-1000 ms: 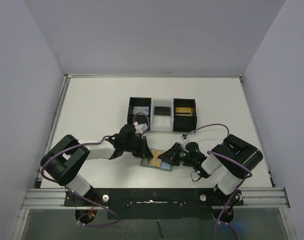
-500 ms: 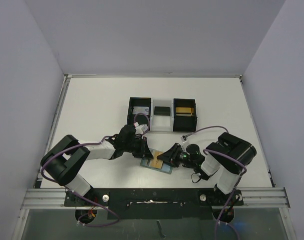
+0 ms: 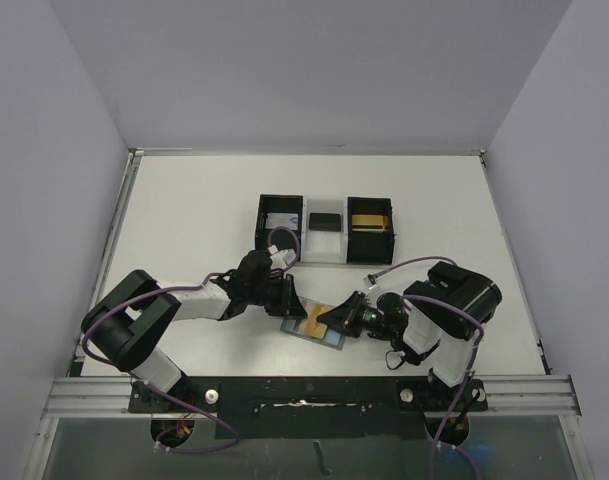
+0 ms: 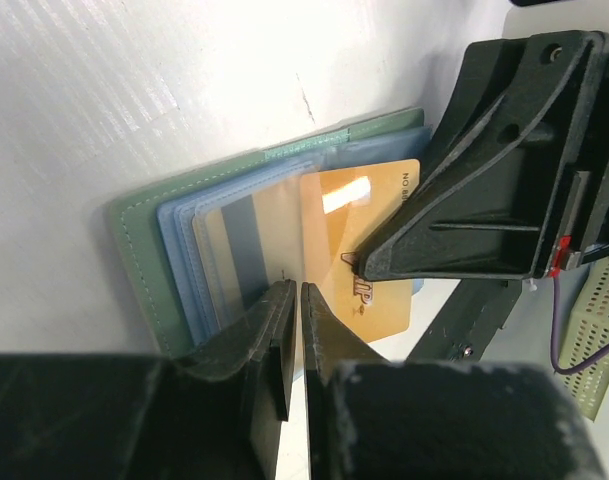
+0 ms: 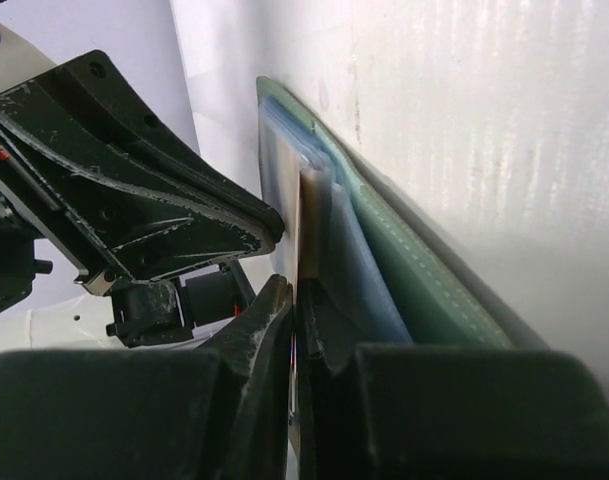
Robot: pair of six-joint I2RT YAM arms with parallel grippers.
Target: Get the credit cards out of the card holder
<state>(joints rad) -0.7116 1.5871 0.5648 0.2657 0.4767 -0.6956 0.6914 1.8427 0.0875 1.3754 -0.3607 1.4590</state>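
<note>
White tabletop [image 3: 184,220] boxed in by pale grey walls [image 3: 64,120] fills the overhead view. Both arms reach inward until their tips nearly meet. The card holder [image 3: 329,337] lies open and flat beneath and between the left gripper [image 3: 292,300] and the right gripper [image 3: 334,318], with a gold credit card [image 3: 314,320] showing on it. Well beyond both grippers sits a three-compartment tray [image 3: 325,250], with a pale card [image 3: 280,222] in one end bay, a dark item [image 3: 325,221] in the middle and a gold item [image 3: 369,220] in the other end bay. From the left wrist, that gripper's fingers stand almost together with only a thin slit between them. Their tips are down at the holder's clear pocket, beside the gold card's edge, and nothing shows in the slit. Just ahead of those tips the card sticks partway out of a pale blue pocket, framed by the grey-green cover, and the right gripper's upper finger lies on the card's face. From the right wrist, the fingers are closed on the card, whose edge runs into the seam between them. The holder's blue pockets and green cover lie just ahead to the right of the tips, and the left gripper stands close ahead on the left.
</note>
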